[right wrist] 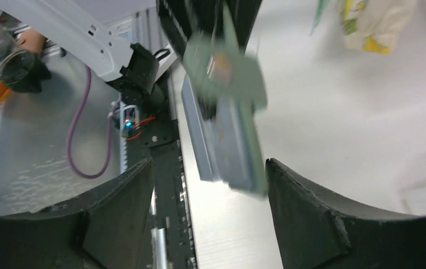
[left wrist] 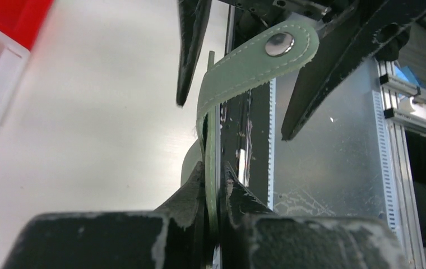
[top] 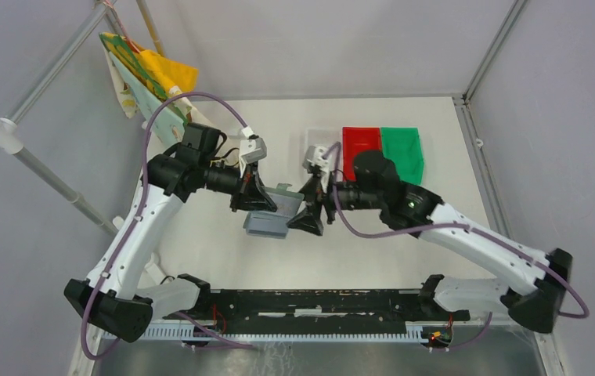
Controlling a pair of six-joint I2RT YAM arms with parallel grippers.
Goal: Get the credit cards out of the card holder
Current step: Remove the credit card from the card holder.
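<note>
while the top view only shows me the card holder [top: 269, 225] held over the table [top: 341, 266] between both arms, the left wrist view resolves its stitched grey-green strap [left wrist: 244, 67] with 1 round metal snap [left wrist: 279, 43]. left gripper [left wrist: 213, 190] pinches the holder's thin edge. right gripper [right wrist: 209, 163] stands spread, 2 black fingers flanking it. 1 holder counted; cards not discernible.
</note>
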